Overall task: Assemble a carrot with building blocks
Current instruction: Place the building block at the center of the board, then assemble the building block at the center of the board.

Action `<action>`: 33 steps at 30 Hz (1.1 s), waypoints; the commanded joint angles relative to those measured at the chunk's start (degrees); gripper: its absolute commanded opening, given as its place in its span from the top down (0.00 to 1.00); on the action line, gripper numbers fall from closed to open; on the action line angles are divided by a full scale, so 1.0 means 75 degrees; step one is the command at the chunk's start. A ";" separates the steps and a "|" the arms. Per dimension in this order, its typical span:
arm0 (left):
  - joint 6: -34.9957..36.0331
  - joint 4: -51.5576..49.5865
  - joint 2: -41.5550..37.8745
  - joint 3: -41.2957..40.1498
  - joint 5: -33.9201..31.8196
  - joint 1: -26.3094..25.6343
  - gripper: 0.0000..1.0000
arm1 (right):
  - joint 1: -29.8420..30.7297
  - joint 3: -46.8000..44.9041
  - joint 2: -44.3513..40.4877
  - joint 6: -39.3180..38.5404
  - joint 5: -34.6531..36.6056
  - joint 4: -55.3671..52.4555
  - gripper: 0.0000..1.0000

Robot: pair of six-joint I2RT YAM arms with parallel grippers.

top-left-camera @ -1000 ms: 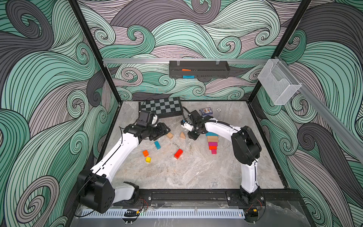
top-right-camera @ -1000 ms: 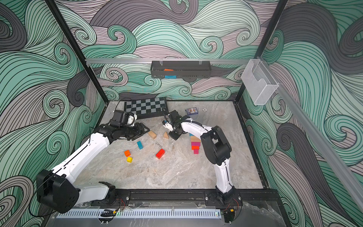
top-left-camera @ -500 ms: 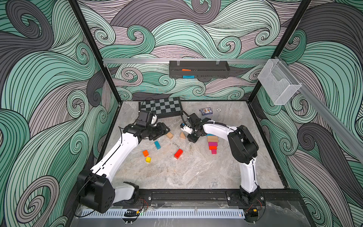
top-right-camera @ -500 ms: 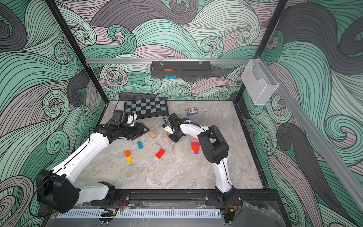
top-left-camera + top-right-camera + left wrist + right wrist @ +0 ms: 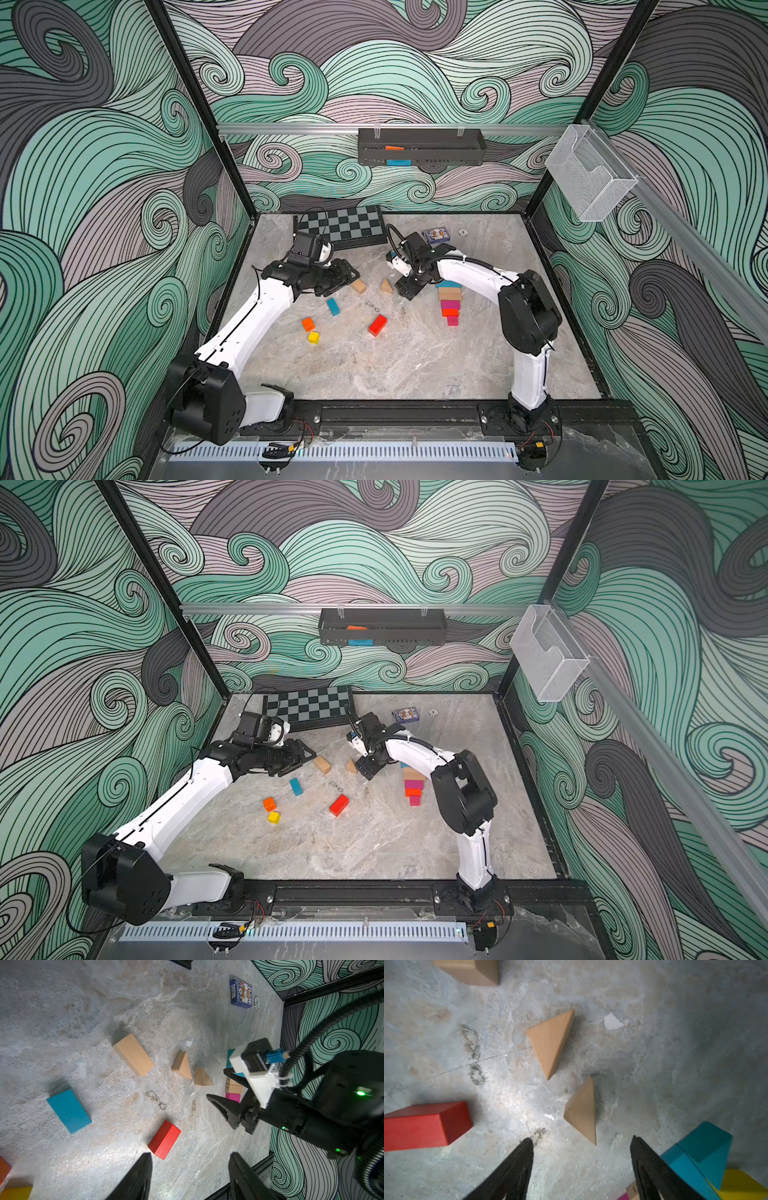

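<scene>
Past tabletop (image 5: 415,365) centre, toward the far edge: right gripper (image 5: 581,1140) low beside tan wedge (image 5: 581,1111), jaws wide apart, empty.
Tan wedge just ahead of the fingertips, untouched; second tan wedge (image 5: 550,1043) just beyond, apart from it. Left gripper (image 5: 191,1155) raised left of centre, jaws parted, gripping nothing. Loose between the arms: tan bar (image 5: 134,1054), teal block (image 5: 69,1110), red block (image 5: 165,1139); orange cube (image 5: 308,323) and yellow cube (image 5: 313,337) close together nearer the front edge. Toward the right edge, stepped row of blocks (image 5: 450,303) flat on the tabletop: teal, tan, pink, red, pink, narrowing toward the front, far end partly under the right arm. Chequered board (image 5: 338,226) at the far edge; blue card box (image 5: 435,235) near it.
</scene>
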 commanded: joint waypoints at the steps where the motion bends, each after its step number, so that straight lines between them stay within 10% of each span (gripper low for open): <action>1: 0.0322 0.0210 -0.0075 0.0312 0.0220 0.0089 0.40 | -0.0015 0.0408 -0.0252 0.1204 -0.0234 -0.1151 0.42; 9: 0.0360 0.0318 0.0336 0.0498 0.0870 0.0121 0.46 | -0.0045 0.0099 0.0137 0.2710 -0.1251 -0.1595 0.95; 33: 0.0429 0.0281 0.0595 0.0446 0.0994 0.0136 0.46 | -0.0809 0.1179 0.1756 0.3433 -0.0821 -0.0857 1.00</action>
